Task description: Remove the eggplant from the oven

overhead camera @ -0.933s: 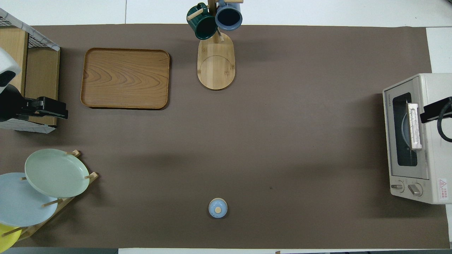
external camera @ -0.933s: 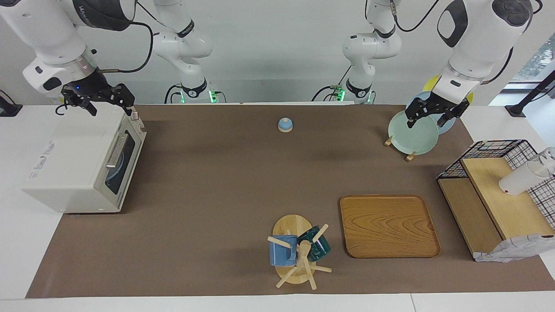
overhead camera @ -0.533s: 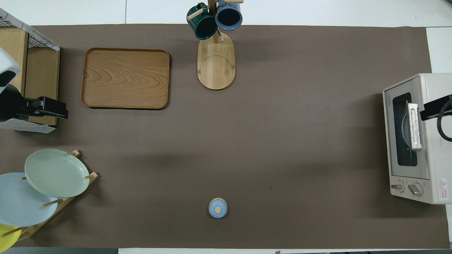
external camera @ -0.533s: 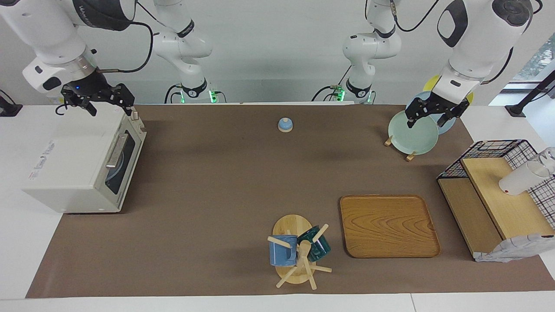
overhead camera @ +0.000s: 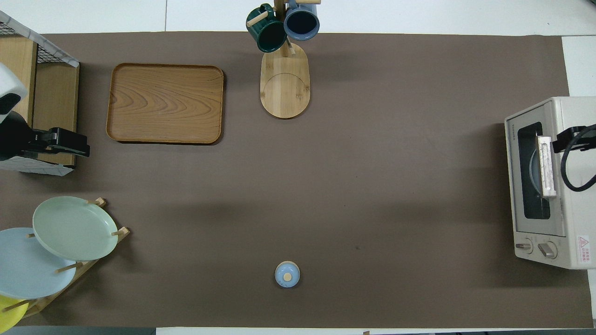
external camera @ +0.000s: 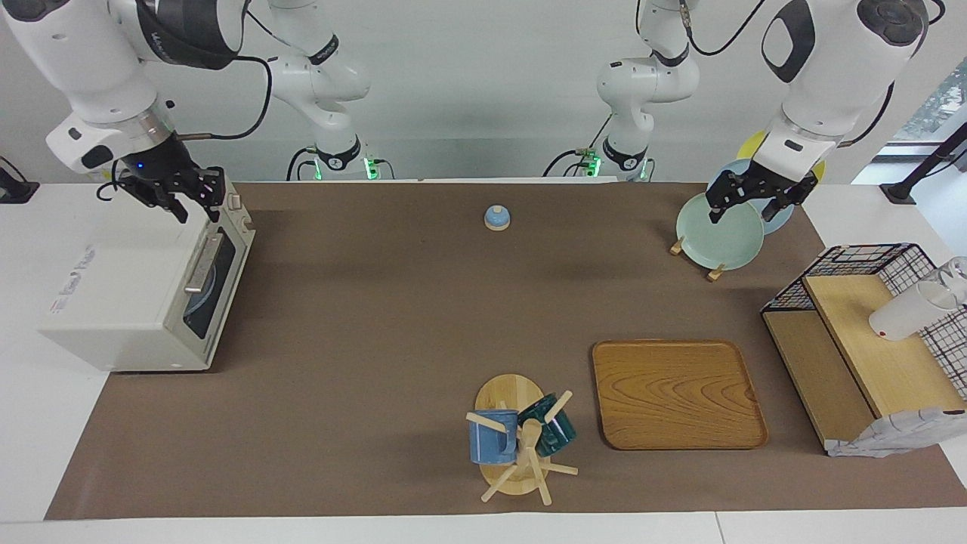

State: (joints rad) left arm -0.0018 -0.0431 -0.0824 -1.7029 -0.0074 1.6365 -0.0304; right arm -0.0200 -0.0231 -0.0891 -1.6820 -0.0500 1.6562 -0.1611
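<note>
The cream-white oven (external camera: 113, 295) stands at the right arm's end of the table, and it also shows in the overhead view (overhead camera: 570, 186). Its dark glass door (external camera: 208, 291) is closed, with the bar handle (overhead camera: 545, 165) across it. A light blue plate (external camera: 198, 306) shows dimly through the glass. The eggplant is hidden. My right gripper (external camera: 198, 205) is open and empty, up over the oven's top front edge near the handle, and it also shows in the overhead view (overhead camera: 564, 139). My left gripper (external camera: 744, 210) is open and empty, waiting beside the plate rack.
A rack with a green plate (external camera: 719, 230) and other plates stands at the left arm's end. A wire-mesh wooden shelf (external camera: 869, 340), a wooden tray (external camera: 676, 393), a mug tree (external camera: 517, 438) and a small blue lidded knob (external camera: 496, 217) are on the brown mat.
My right gripper has turned at the wrist and shifted slightly over the oven's top front edge. The left arm and the oven door have not moved.
</note>
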